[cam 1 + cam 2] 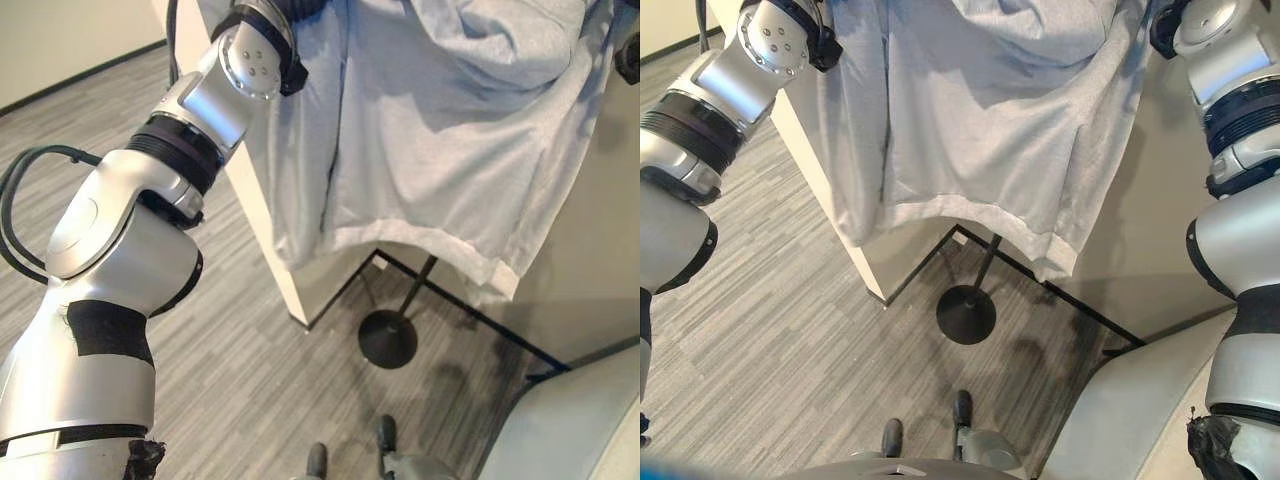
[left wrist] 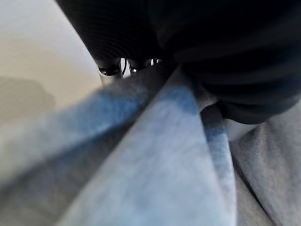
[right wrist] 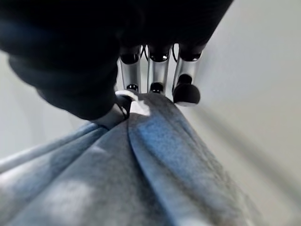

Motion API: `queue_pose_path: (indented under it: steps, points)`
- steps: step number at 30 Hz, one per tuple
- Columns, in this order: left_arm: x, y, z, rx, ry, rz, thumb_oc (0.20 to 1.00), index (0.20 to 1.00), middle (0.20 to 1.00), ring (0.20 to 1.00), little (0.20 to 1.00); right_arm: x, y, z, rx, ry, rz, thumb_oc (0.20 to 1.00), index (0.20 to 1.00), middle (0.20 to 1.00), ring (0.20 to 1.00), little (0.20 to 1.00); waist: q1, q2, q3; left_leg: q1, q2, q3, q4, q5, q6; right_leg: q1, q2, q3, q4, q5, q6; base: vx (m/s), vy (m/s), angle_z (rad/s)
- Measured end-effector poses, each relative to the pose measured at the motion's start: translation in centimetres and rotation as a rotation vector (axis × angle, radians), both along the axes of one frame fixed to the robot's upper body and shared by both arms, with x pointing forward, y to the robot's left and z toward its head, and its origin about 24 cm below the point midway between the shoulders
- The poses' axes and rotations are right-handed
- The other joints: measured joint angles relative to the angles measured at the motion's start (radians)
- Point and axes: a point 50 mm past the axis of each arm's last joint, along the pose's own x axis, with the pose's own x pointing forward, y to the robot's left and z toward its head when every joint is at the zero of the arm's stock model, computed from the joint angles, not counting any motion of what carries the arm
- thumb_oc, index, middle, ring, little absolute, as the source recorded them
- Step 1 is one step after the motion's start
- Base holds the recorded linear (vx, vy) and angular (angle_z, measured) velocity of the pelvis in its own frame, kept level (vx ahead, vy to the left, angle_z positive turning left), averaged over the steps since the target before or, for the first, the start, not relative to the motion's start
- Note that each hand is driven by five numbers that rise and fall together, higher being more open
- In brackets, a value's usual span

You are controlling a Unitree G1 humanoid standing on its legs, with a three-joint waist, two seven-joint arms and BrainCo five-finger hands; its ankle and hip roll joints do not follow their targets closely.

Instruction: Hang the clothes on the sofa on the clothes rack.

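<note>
right eye view: grey striped floor [image 1: 790,330] spreads below, with a pale wall corner [image 1: 855,250] rising from it. a light grey shirt [image 1: 1010,130] hangs high in front of that corner, spread between both raised arms, its hem well above the floor. a pale sofa [image 1: 1130,410] edge sits at the lower right. behind the shirt's hem a rack [image 1: 967,313] stands on the floor, a thin dark pole on a round black base. left hand [image 2: 113,70] has its fingers curled into a bunched fold of shirt. right hand [image 3: 155,70] pinches another fold between thumb and fingers.
</note>
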Motion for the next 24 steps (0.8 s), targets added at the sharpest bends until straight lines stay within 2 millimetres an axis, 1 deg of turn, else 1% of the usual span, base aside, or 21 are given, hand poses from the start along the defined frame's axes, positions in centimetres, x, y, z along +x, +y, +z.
queue_pose_path:
  steps: [2, 4, 5, 6, 9, 10, 11, 14, 16, 18, 20, 22, 24]
  points:
    - [0.2, 0.3, -0.5, -0.004, 0.016, 0.011, 0.2, 0.2, 0.2, 0.2, 0.2, 0.5, 0.5, -1.1, -0.023, 0.029, 0.005, 0.2, 0.2, 0.2, 0.2, 0.2, 0.0, 0.005, -0.004, -0.002, -0.004, -0.002, 0.001, 0.001, 0.0, -0.001, -0.003, 0.0, 0.0, 0.0, 0.0, 0.0, 0.008, 0.02]
    - [0.4, 0.4, -1.1, -0.004, 0.035, 0.02, 0.2, 0.2, 0.2, 0.2, 0.2, 0.9, 0.7, -2.1, -0.033, 0.057, 0.007, 0.2, 0.2, 0.2, 0.2, 0.2, 0.0, 0.017, -0.013, -0.011, -0.009, -0.004, 0.001, 0.002, 0.001, -0.007, -0.009, -0.001, 0.0, -0.001, -0.001, -0.01, 0.03, 0.07]
    - [0.5, 0.5, -1.3, -0.004, 0.038, 0.021, 0.2, 0.2, 0.2, 0.2, 0.2, 1.0, 0.6, -2.4, -0.034, 0.064, 0.007, 0.2, 0.2, 0.2, 0.2, 0.2, 0.002, 0.022, -0.016, -0.016, -0.012, -0.004, 0.001, 0.005, 0.001, -0.011, -0.012, -0.003, 0.0, 0.0, -0.002, 0.0, 0.049, 0.1]
    - [0.6, 0.5, -1.8, -0.006, 0.05, 0.019, 0.2, 0.2, 0.2, 0.2, 0.2, 1.2, 0.4, -3.8, -0.004, 0.087, 0.017, 0.2, 0.2, 0.2, 0.2, 0.2, 0.002, 0.027, -0.02, -0.017, -0.013, -0.008, 0.001, 0.007, 0.002, -0.01, -0.014, -0.008, 0.0, 0.0, -0.002, 0.03, 0.04, 0.09]
    - [0.5, 0.6, -2.0, -0.011, 0.053, 0.01, 0.2, 0.2, 0.2, 0.2, 0.2, 1.4, 0.1, -5.3, 0.01, 0.114, 0.023, 0.2, 0.2, 0.2, 0.2, 0.2, 0.002, 0.031, -0.023, -0.017, -0.014, -0.007, 0.001, 0.008, 0.004, -0.011, -0.014, -0.008, 0.0, 0.0, -0.002, 0.03, 0.044, 0.01]
    - [0.5, 0.7, -2.3, -0.009, 0.06, 0.008, 0.2, 0.2, 0.2, 0.2, 0.2, 1.4, 0.0, -6.1, 0.015, 0.127, 0.029, 0.2, 0.2, 0.2, 0.2, 0.2, 0.0, 0.037, -0.027, -0.016, -0.016, -0.004, 0.001, 0.008, 0.004, -0.011, -0.016, -0.006, 0.0, 0.0, -0.002, 0.03, 0.065, -0.04]
    - [0.4, 0.6, -2.3, -0.009, 0.058, 0.003, 0.2, 0.2, 0.2, 0.2, 0.2, 1.4, 0.0, -6.4, 0.01, 0.131, 0.032, 0.2, 0.2, 0.2, 0.2, 0.2, 0.001, 0.04, -0.028, -0.016, -0.016, -0.003, 0.0, 0.009, 0.005, -0.011, -0.016, -0.005, 0.0, 0.0, -0.002, 0.02, 0.053, -0.06]
    - [0.2, 0.4, -2.2, -0.014, 0.049, -0.012, 0.2, 0.2, 0.2, 0.2, 0.2, 1.1, 0.2, -6.2, 0.015, 0.106, 0.062, 0.2, 0.2, 0.2, 0.2, 0.2, -0.01, 0.042, -0.03, -0.012, -0.016, 0.002, -0.001, 0.009, 0.005, -0.011, -0.016, 0.001, 0.0, 0.001, -0.002, 0.01, 0.04, -0.04]
    - [0.2, 0.6, -2.3, -0.016, 0.051, -0.008, 0.2, 0.2, 0.2, 0.2, 0.2, 1.0, 0.7, -5.7, 0.024, 0.077, 0.084, 0.2, 0.2, 0.2, 0.2, 0.2, -0.022, 0.043, -0.031, -0.009, -0.016, 0.004, -0.003, 0.009, 0.006, -0.011, -0.015, 0.003, 0.0, 0.001, -0.002, 0.01, 0.048, -0.04]
    - [0.2, 0.7, -2.5, -0.017, 0.059, -0.003, 0.2, 0.2, 0.2, 0.2, 0.2, 0.7, 0.7, -5.4, 0.031, 0.046, 0.095, 0.2, 0.2, 0.2, 0.2, 0.2, -0.032, 0.044, -0.03, 0.0, -0.017, 0.01, -0.005, 0.009, 0.006, -0.006, -0.015, 0.01, 0.0, 0.001, -0.002, 0.02, 0.064, -0.1]
    - [-0.1, 1.4, -2.6, -0.011, 0.045, 0.002, 0.2, 0.2, 0.2, 0.2, 0.2, 0.1, 0.7, -4.9, 0.081, -0.022, 0.133, 0.2, 0.2, 0.2, 0.2, 0.2, -0.046, 0.045, -0.031, 0.005, -0.017, 0.025, -0.006, 0.009, 0.006, -0.005, -0.015, 0.022, 0.0, 0.002, -0.001, 0.03, 0.058, -0.16]
    - [-0.1, 1.7, -2.6, -0.006, 0.041, 0.008, 0.2, 0.2, 0.2, 0.2, 0.2, -0.3, 0.2, -4.9, 0.102, -0.052, 0.125, 0.2, 0.2, 0.2, 0.2, 0.2, -0.053, 0.046, -0.031, 0.008, -0.018, 0.03, -0.006, 0.009, 0.005, -0.004, -0.015, 0.027, 0.0, 0.003, 0.0, 0.02, 0.038, -0.1]
    - [-0.2, 1.7, -2.7, -0.003, 0.042, 0.002, 0.2, 0.2, 0.2, 0.2, 0.2, -0.8, -1.0, -5.0, 0.102, -0.066, 0.096, 0.2, 0.2, 0.2, 0.2, 0.2, -0.055, 0.049, -0.03, 0.013, -0.018, 0.031, -0.006, 0.009, 0.006, -0.001, -0.015, 0.029, 0.0, 0.004, -0.001, 0.02, 0.032, -0.03]
